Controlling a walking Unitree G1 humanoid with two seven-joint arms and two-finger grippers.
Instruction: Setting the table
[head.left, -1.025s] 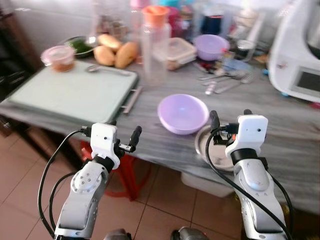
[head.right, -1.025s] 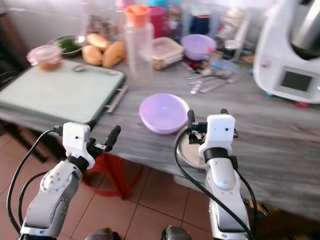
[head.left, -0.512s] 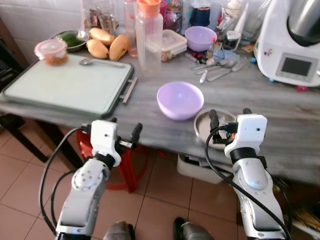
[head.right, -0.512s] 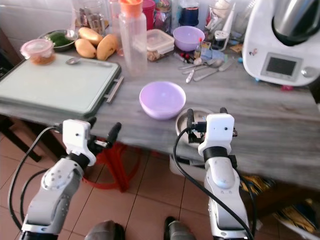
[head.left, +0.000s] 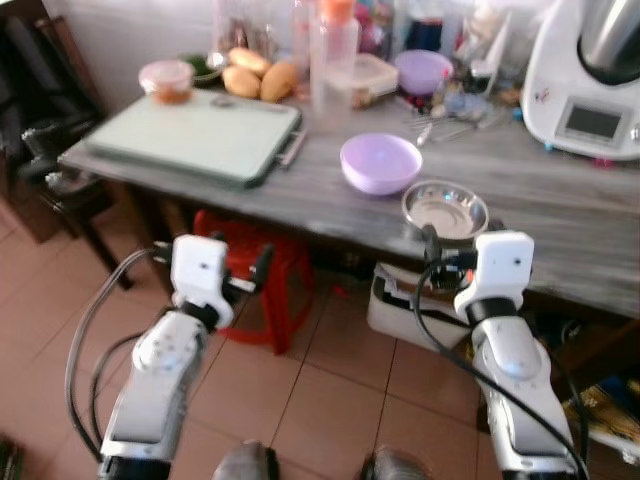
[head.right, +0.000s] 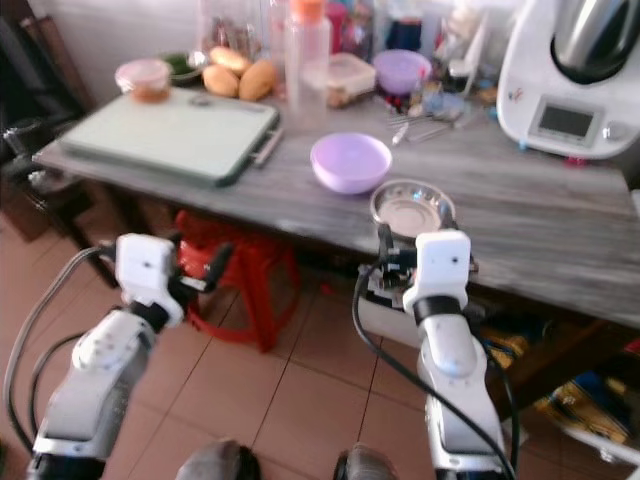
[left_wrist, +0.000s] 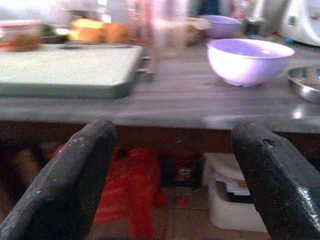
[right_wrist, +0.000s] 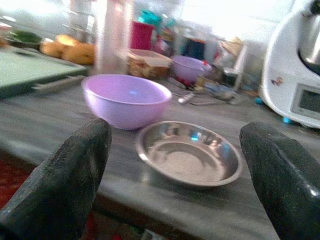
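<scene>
The counter (head.left: 560, 215) carries the task items near its front edge. Both arms are held out slightly above and in front of that edge, over the tiled floor (head.left: 330, 390).

Risks, largest item first:

- Counter edge. Both pincers sit slightly higher than the counter top. An advance at this height would likely carry the fingers over the front edge. Keep the arms up while closing in.
- Board (head.left: 195, 135). It lies toward the counter's left end, with its handle pointing at the bowl. A wide left-arm swing could catch it.
- Bowl (head.left: 380, 163). Lilac plastic, round, empty, upright, set back from the front edge near the middle. It looks light and would probably slide if nudged rather than gripped.
- Dish (head.left: 445, 210). Shallow, polished steel, empty, just beside the bowl and closer to the front edge. Its low, sloped rim offers little purchase; a pinch could slip, and a push toward the edge could send it to the floor.

Pincer state:

- Right pincer (right_wrist: 175, 175): fingers spread wide, holding nothing, facing the dish and bowl.
- Left pincer (left_wrist: 172, 175): fingers spread wide, holding nothing, facing the counter front between board and bowl.

The head views are blurred; judge the gap to the counter with caution.
</scene>
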